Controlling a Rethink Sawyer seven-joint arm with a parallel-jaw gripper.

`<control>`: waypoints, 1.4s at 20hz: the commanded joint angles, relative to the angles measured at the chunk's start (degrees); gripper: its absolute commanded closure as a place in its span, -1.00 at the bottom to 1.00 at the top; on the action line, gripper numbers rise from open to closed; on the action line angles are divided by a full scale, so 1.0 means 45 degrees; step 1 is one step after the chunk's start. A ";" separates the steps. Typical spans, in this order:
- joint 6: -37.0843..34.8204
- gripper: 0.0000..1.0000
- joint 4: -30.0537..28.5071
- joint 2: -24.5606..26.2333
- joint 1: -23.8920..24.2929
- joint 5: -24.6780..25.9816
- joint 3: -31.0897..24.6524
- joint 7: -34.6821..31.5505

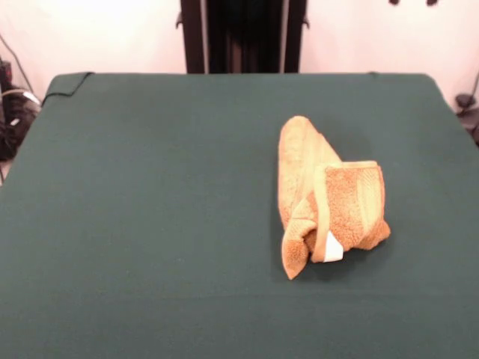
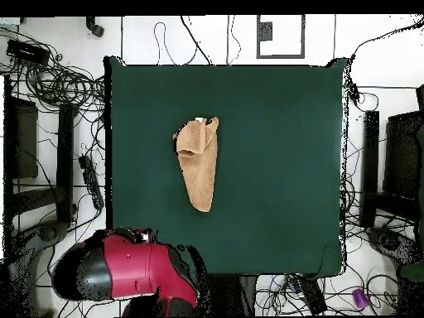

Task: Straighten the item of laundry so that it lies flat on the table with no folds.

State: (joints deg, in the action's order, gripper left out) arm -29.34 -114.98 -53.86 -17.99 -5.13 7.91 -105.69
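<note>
The orange-tan towel (image 1: 325, 198) lies on the dark green table (image 1: 150, 224), right of centre in the front view. It is folded over itself into a long narrow bundle, with a woven band on top and a small white label (image 1: 334, 247) at its near end. In the overhead view the towel (image 2: 199, 166) sits a little left of the middle of the table (image 2: 281, 166). My gripper (image 1: 412, 2) shows only as two dark tips at the top edge, standing apart, far back from the towel and empty. The red arm (image 2: 124, 273) is drawn back off the table's corner.
The black pedestal (image 1: 243, 36) stands behind the far edge of the table. Cables (image 2: 58, 83) and dark equipment boxes (image 2: 368, 157) lie on the floor around the table. A fold of the green cloth (image 1: 67, 84) shows at the far left corner.
</note>
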 commanded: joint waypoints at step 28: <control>0.0373 -1.00 0.2467 0.3242 -0.0443 -0.0850 -0.0468 -0.2338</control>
State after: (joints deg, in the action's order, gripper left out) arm -16.47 -111.67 -36.26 -19.15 -9.37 7.85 -110.71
